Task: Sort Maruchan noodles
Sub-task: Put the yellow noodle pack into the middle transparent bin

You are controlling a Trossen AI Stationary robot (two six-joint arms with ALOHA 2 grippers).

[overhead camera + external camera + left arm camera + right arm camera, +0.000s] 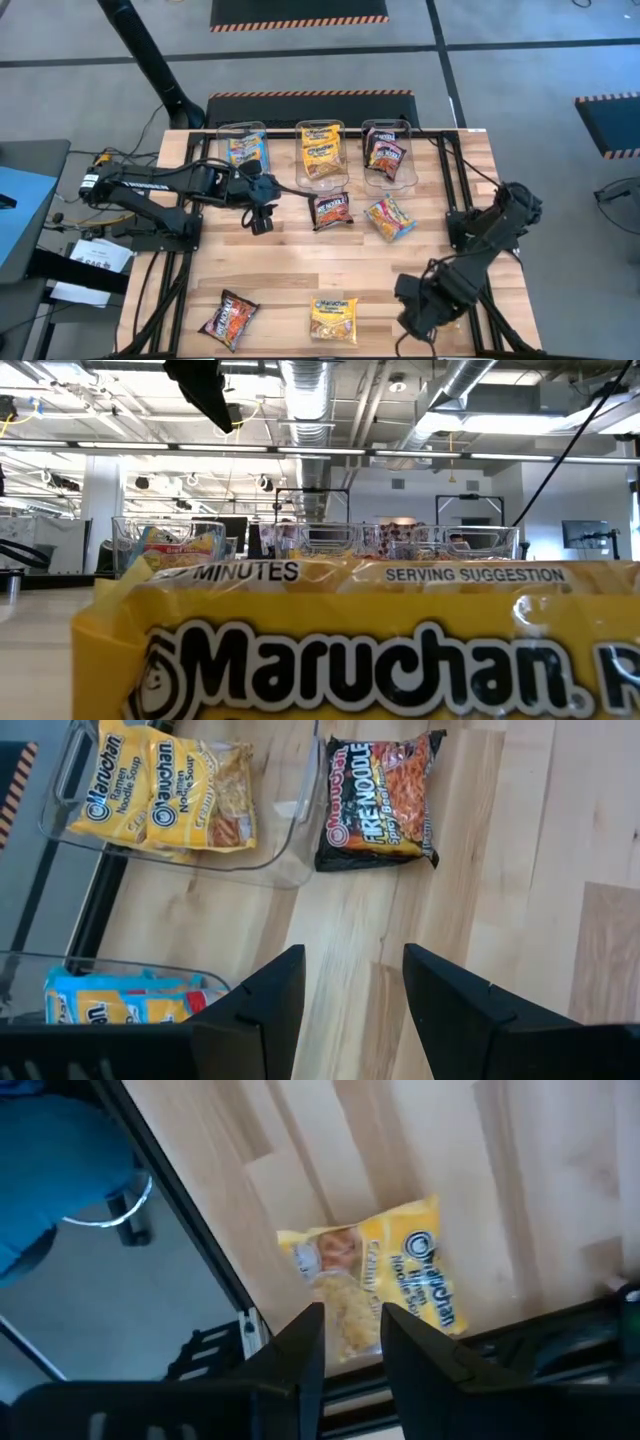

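**Yellow Packet Up Next at the Near Edge**

Yellow Maruchan packet at near edge, loose, under right gripper (fingers parted, empty). Farther off, left gripper part open, empty, facing black packet outside middle bin. Next, probably: lower, pinch, carry.

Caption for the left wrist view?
Open left gripper hovers over bare wood near a black-red packet and the yellow-packet bin.

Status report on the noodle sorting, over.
Left claw open, empty, beside the bins. Right claw empty at the near edge. Five packets loose, nearest yellow packet. Nothing blocking.
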